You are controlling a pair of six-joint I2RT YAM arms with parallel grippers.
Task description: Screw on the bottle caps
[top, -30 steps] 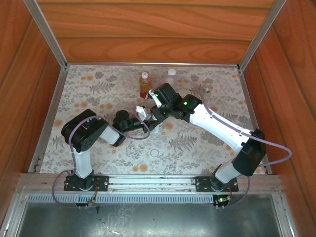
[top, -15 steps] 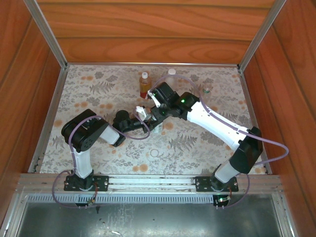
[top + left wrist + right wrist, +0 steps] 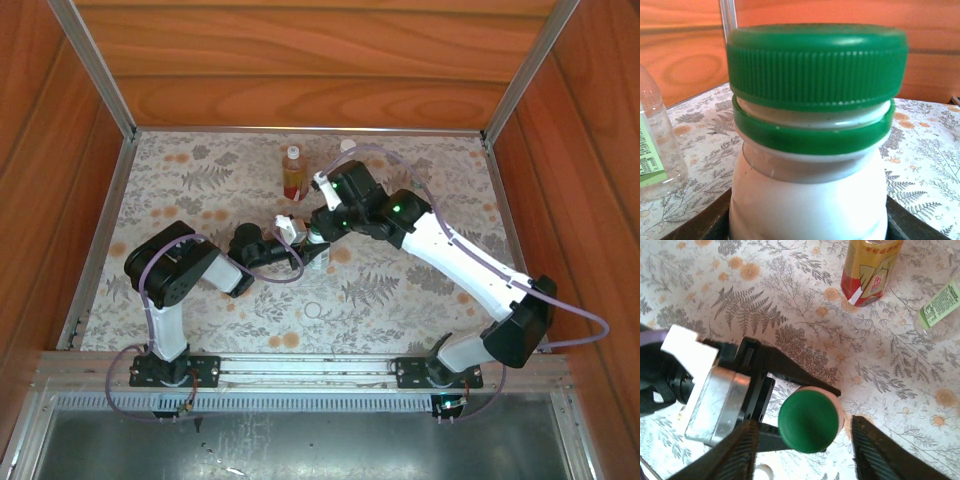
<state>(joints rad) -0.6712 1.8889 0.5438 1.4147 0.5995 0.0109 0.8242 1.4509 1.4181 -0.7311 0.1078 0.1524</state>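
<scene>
Amber bottle (image 3: 292, 172) and clear bottle (image 3: 939, 305) obstruct behind; table's (image 3: 170, 190) far-left corner open.

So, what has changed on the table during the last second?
The right arm swung its elbow right and nearer; its wrist shifted right. The right gripper stands open above the dark green ribbed plastic cap. The left gripper stayed shut on the white plastic bottle; the amber plastic bottle did not move.
</scene>
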